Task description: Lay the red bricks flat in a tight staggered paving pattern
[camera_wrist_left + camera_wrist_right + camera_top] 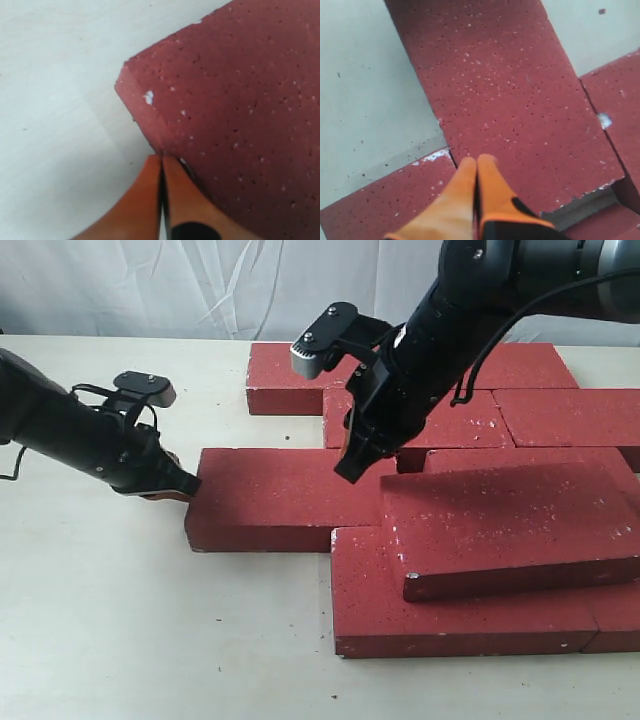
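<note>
The red bricks (470,430) lie in staggered rows across the centre and right of the exterior view, on a pale worktop (110,630). One of them, the stacked brick (505,530), rests on top of the front rows at lower right. The end brick (280,495) juts out to the left of the pattern, flat on the worktop, with a gap between its right end and the next brick in its row.

The left pincer (183,485) is closed, its orange fingers pressed together with nothing between them. Its tip touches the left short end of the end brick. In the left wrist view the pincer (161,161) meets the brick's edge just beside a corner.

The right pincer (350,466) is also closed and empty. It points down over the right part of the end brick. The right wrist view shows the pincer (476,162) above that speckled face, near a seam. It does not touch the brick.
</note>
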{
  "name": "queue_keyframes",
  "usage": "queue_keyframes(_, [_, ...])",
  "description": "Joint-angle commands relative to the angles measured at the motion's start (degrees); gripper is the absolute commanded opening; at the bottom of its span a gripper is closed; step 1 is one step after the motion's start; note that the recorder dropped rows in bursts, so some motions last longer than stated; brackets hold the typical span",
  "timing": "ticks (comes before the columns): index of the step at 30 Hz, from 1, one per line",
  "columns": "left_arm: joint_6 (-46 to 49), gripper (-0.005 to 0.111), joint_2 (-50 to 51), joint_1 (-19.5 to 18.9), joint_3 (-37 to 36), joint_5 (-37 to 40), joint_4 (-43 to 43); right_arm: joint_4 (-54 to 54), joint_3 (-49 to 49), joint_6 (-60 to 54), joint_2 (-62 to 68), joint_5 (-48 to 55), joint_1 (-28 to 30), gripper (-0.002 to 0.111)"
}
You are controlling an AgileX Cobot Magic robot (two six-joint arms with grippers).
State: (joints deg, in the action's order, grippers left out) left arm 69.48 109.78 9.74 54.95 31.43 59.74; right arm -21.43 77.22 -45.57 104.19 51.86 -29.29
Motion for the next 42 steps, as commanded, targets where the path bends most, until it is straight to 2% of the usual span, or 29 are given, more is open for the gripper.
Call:
queue_keyframes(1, [0.1, 0.000, 0.2, 2.9, 0.5, -0.6, 2.1, -0.4, -0.6, 0.7, -0.6, -0.2, 2.3, -0.001])
queue_keyframes(8, [0.1, 0.000, 0.7, 5.7, 1.0, -3.0, 2.7, -0.9, -1.1, 0.7, -0.7, -1.1, 4.0, -0.001])
queue_keyframes(17, [0.1, 0.000, 6.5, 8.8, 5.6, -1.5, 3.0, -1.1, -1.1, 0.7, -0.7, -1.2, 4.0, -0.001])
queue_keyframes(26, [0.1, 0.000, 6.9, 11.6, 6.8, 2.2, 1.7, -0.9, -1.1, 0.7, -0.7, -1.1, 4.0, -0.001])
queue_keyframes(30, [-1.0, 0.000, 6.7, 11.4, 7.0, 2.4, -0.8, -0.9, -1.1, 0.7, -0.7, -1.3, 4.0, -0.001])
queue_keyframes(34, [-6.2, 0.000, 5.3, 10.3, 7.3, 1.7, -6.6, -0.9, -1.1, 0.7, -0.7, -1.3, 4.0, -0.001])
queue_keyframes(39, [-16.0, 0.000, 3.1, 6.4, 7.3, 0.2, -17.4, -0.9, -1.1, 0.7, -0.7, -1.3, 4.0, -0.001])
queue_keyframes(42, [-20.4, 0.000, 2.7, 3.7, 7.3, 0.2, -20.3, -0.9, -1.1, 0.7, -0.7, -1.3, 4.0, -0.001])
